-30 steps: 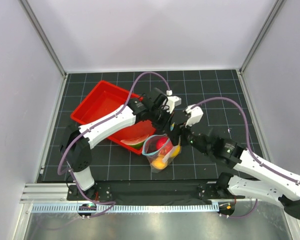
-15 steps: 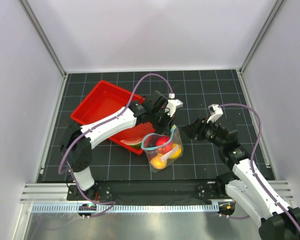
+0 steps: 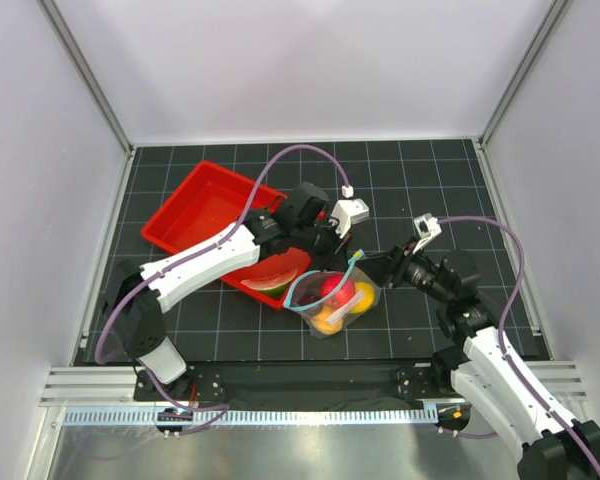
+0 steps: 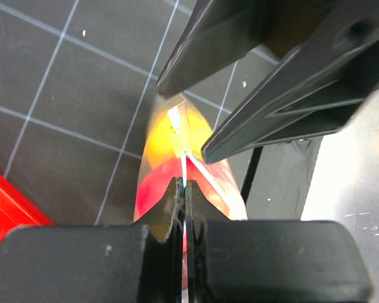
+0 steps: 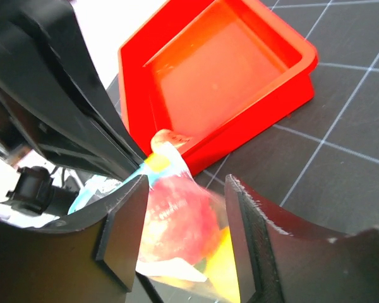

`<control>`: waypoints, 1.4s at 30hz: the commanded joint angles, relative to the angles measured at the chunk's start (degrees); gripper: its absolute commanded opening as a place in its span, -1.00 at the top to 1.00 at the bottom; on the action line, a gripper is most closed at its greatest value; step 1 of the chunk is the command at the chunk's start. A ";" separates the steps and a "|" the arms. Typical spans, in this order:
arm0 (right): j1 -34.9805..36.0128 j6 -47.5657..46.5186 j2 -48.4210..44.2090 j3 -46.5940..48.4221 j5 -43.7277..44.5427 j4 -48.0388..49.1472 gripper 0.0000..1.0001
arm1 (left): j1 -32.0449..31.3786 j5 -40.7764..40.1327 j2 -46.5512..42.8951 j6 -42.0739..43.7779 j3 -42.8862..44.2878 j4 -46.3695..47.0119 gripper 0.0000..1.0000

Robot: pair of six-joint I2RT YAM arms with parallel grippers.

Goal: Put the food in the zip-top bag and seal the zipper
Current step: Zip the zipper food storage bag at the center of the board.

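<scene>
Since the earlier frame your right arm has swung back in toward the bag, and the bag itself has been dragged a bit to the right and now leans that way.

So, the zip-top bag sits on the black grid mat, just off the near corner of the red tray. Through the clear plastic you can see the red apple, the yellow lemon beside it and the orange ball lower down. The mouth looks unsealed to me. The watermelon wedge is outside the bag, in the tray's near corner, partly under your left arm.

Your left gripper is pinched tight on the bag's top edge, with the thin teal zipper running right between the jaws.

Your right gripper has its jaws apart with the bag's edge between them, hovering at the bag's right side, fingers pointing at the fruit. Can't tell if it touches the plastic.
</scene>
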 commanded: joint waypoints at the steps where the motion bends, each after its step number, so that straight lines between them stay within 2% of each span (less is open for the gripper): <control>1: -0.30 2.67 -2.53 -2.75 -3.11 7.06 -0.19 | -0.02 3.29 -3.38 1.72 -0.74 4.18 0.99; 10: -0.21 4.34 -7.28 -6.63 -5.05 12.52 -0.24 | -0.28 8.39 -5.66 2.60 -3.03 6.30 0.99; 19: -0.12 1.80 -7.72 -5.57 -3.29 10.85 -0.21 | -0.63 15.07 -6.90 5.50 -2.77 4.02 0.99; 21: -0.21 1.79 -7.90 -5.66 -4.08 11.20 -0.05 | -0.72 16.21 -6.37 5.59 -1.20 2.09 0.99; 25: -0.21 3.02 -7.20 -6.36 -6.81 13.92 0.29 | -0.72 12.98 -4.35 5.77 0.74 -0.12 1.00; 28: -0.21 3.73 -7.20 -6.54 -6.81 13.93 0.87 | -0.72 11.74 -3.12 5.86 1.62 -1.17 1.00; 29: -0.21 3.82 -7.28 -6.54 -6.81 13.84 0.96 | -0.72 11.56 -2.94 5.86 1.80 -1.44 0.99; 32: -0.12 4.08 -7.98 -6.54 -6.37 13.32 0.98 | -0.72 8.93 -2.15 5.86 2.68 -2.14 0.99; 33: -0.21 3.82 -8.25 -6.36 -5.85 11.57 0.98 | -0.72 8.14 -1.98 5.68 2.85 -2.40 0.95; 34: -0.21 3.21 -8.43 -5.93 -4.28 10.42 0.98 | -0.72 7.26 -1.89 5.68 2.86 -2.49 0.76; 36: -0.21 2.68 -9.13 -5.57 -2.43 7.18 0.98 | -0.72 5.23 -1.71 5.42 2.94 -2.67 0.50; 37: -0.21 2.41 -9.39 -5.57 -1.81 6.47 0.98 | -0.72 4.62 -1.80 5.42 2.86 -2.67 0.27; 40: -0.21 2.41 -10.88 -6.18 -0.04 4.61 0.98 | -0.63 1.72 -2.76 4.63 2.07 -0.57 0.06; 42: -0.21 2.41 -11.76 -6.80 0.31 4.79 0.98 | -0.54 -0.39 -3.29 4.28 1.71 0.40 0.00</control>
